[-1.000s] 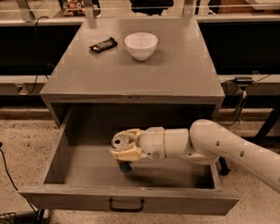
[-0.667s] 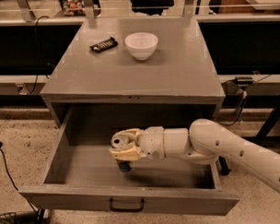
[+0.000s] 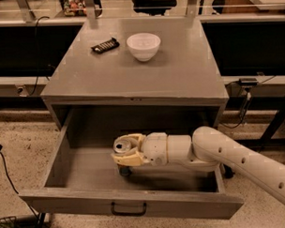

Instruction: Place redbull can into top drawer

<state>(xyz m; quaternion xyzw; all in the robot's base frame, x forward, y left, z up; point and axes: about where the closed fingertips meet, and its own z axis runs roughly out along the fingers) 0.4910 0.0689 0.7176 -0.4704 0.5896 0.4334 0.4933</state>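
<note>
Hand [image 3: 123, 151] clasps the redbull can [image 3: 121, 145], held upright inside the open top drawer [image 3: 136, 203], near its middle. White bowl [image 3: 143, 45] and dark packet [image 3: 105, 45] rest on the counter [image 3: 178, 74].

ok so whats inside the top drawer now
The redbull can, upright, gripped by the claw, with the arm reaching in. The claw covers most of the can's body; the arm hides the top drawer floor beneath.

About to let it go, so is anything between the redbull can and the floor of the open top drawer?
Nothing visible does. The gripper holds the redbull can upright inside the top drawer, down near its floor.
</note>
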